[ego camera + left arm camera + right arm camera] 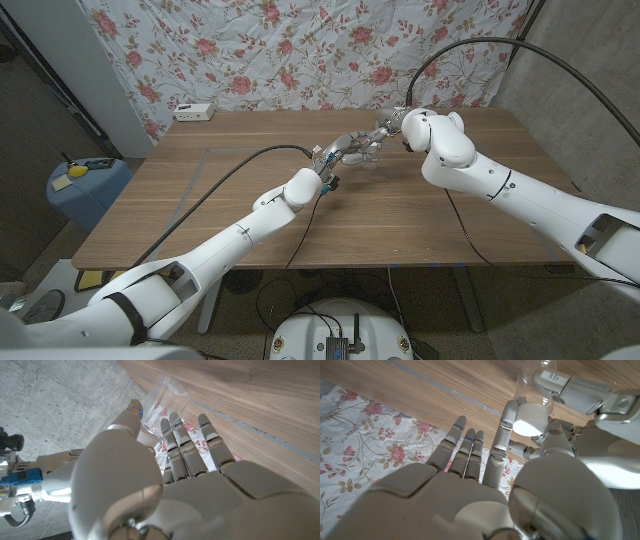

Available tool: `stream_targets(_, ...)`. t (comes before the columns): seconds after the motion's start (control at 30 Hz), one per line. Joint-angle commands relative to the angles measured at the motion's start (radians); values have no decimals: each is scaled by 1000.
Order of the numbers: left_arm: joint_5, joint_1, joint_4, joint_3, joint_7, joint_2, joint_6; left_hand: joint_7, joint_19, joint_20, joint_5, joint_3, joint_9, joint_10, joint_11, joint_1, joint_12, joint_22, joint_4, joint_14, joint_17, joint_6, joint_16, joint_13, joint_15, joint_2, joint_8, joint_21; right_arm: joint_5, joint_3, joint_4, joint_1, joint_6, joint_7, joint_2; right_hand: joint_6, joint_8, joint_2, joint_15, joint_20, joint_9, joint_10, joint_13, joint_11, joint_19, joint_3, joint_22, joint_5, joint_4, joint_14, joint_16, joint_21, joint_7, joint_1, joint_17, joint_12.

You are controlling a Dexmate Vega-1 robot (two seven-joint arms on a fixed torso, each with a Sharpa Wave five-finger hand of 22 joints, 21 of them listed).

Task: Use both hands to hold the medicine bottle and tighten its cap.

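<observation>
The table [200,215] is wood, brown with a fine straight grain and a smooth, matt face. At its twelve o'clock hangs a cloth backdrop [300,50], white and printed with pink roses, soft and slightly wrinkled. The wall [590,60] at two o'clock looks like rough grey concrete, pitted. The medicine bottle [532,387] is clear plastic, glossy, with a smooth white cap [529,419]. The left hand [165,485] and right hand [485,490] wear hard, light grey plastic shells with a smooth satin sheen. The arms [500,185] are glossy white plastic. A black cable [230,170] has a matt rubbery skin.
</observation>
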Motion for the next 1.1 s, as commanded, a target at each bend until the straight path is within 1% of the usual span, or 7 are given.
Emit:
stream_targets(0.03, -2, 2, -3, -1, 3, 0, 1, -4, -4, 2, 4, 35, 2, 110, -107, 2, 6, 2, 32, -3, 4, 1, 5, 2, -49, 13, -1, 3, -31, 3, -6, -24, -21, -40, 10, 64, 10, -2, -29, -2, 0, 21, -1, -3, 12, -7, 2, 4, 1, 16, 5, 6, -40, -13, 4, 5)
stream_targets(0.23, -3, 1, -2, -1, 0, 1, -2, -4, -3, 2, 4, 35, 2, 111, -107, 4, 6, 2, 31, -4, 4, 0, 4, 2, -47, 13, -1, 4, -34, 8, -15, -24, -15, -31, 2, 56, 0, -21, -28, -2, -4, 25, -1, 1, 13, -27, 3, 3, 12, 18, 1, 4, -37, -51, 4, 0)
stream_targets(0.3, -2, 0, 0, 0, 0, 0, -4, -5, -2, 2, 4, 35, 2, 110, -107, 4, 6, 2, 30, -4, 4, 1, 4, 2, -47, 12, -1, 4, -42, 5, -17, -21, -17, -21, 0, 36, -13, -37, -24, -1, -5, 20, -1, 11, 7, -42, 3, 3, 20, 14, -4, -1, -31, -81, 4, -8)
stream_targets(0.57, -2, -4, 8, 1, -2, -3, -10, -3, -4, 3, 5, 36, 2, 107, -106, 4, 5, 2, 31, -3, 4, 0, 5, 2, -49, 14, -2, 3, -72, -2, -22, -8, -11, 30, -8, -9, -41, -72, 6, 12, -4, -4, 0, 18, -16, -80, 3, 8, 42, -17, -25, -13, -12, -157, 4, -28)
stream_targets(0.77, -3, -7, 13, 2, -4, -6, -10, -3, -4, 3, 5, 37, 2, 108, -105, 4, 5, 2, 31, -3, 4, -1, 4, 2, -49, 14, -2, 3, -86, 0, -19, -3, -6, 62, -8, -104, -76, -94, 23, 29, 14, -37, 2, 32, -46, -111, 3, 21, 59, -44, -42, -25, 8, -220, 5, -44)
stream_targets(0.9, -4, -9, 16, 3, -6, -8, -12, -3, -4, 2, 5, 37, 2, 105, -106, 4, 4, 2, 31, -3, 3, -1, 4, 2, -48, 14, -2, 3, -94, 3, -18, -2, -2, 78, -10, -194, -105, -93, 38, 39, 28, -69, 3, 39, -63, -116, 3, 32, 59, -59, -52, -29, 18, -232, 4, -53)
stream_targets(1.1, -3, -12, 21, 4, -7, -10, -13, -5, -5, 2, 5, 37, 2, 107, -106, 3, 5, 2, 32, -4, 3, -2, 3, 2, -48, 13, -2, 3, -78, 23, -21, -6, 16, 95, -14, -282, -131, -89, 60, 47, 41, -117, 6, 47, -88, -115, 2, 42, 51, -93, -66, -33, 39, -229, 3, -60)
